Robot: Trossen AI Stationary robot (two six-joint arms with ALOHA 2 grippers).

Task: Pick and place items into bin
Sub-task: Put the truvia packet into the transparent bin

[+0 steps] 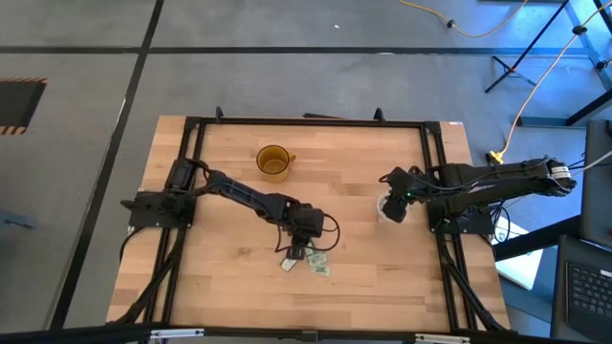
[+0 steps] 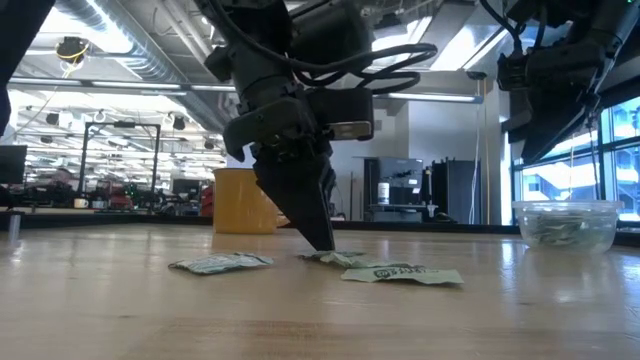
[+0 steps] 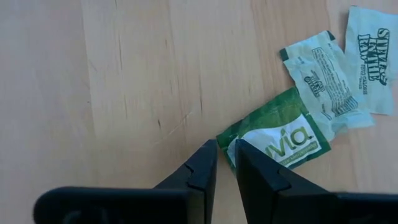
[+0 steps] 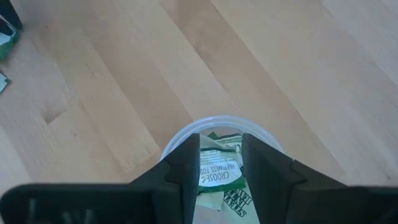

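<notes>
My left gripper [image 1: 299, 250] [image 3: 226, 163] points down at the table in front of its middle, slightly open at a green and white packet [image 3: 277, 137] [image 2: 335, 258]. Two paler packets [image 3: 323, 74] [image 3: 370, 56] lie flat beside it, one overlapping its far edge. In the low view, other packets [image 2: 220, 263] [image 2: 400, 273] lie flat on the wood. My right gripper [image 1: 392, 204] [image 4: 221, 163] hangs open above the clear cup [image 1: 387, 210] [image 2: 565, 222] [image 4: 186, 134], which stands on the right side and holds several packets [image 4: 219, 175]. My left gripper holds its two fingertips parted at the green packet's corner [image 3: 229, 148], not yet pinching it. The fingers come from above, pointing down [image 2: 322, 235]. The packet lies flat on the table.
An amber cup [image 1: 273, 162] [image 2: 240, 200] with a handle stands toward the far side of the table. A black frame [image 1: 306, 122] runs along the table's far and side edges. Bare wood lies between the packets and the clear cup.
</notes>
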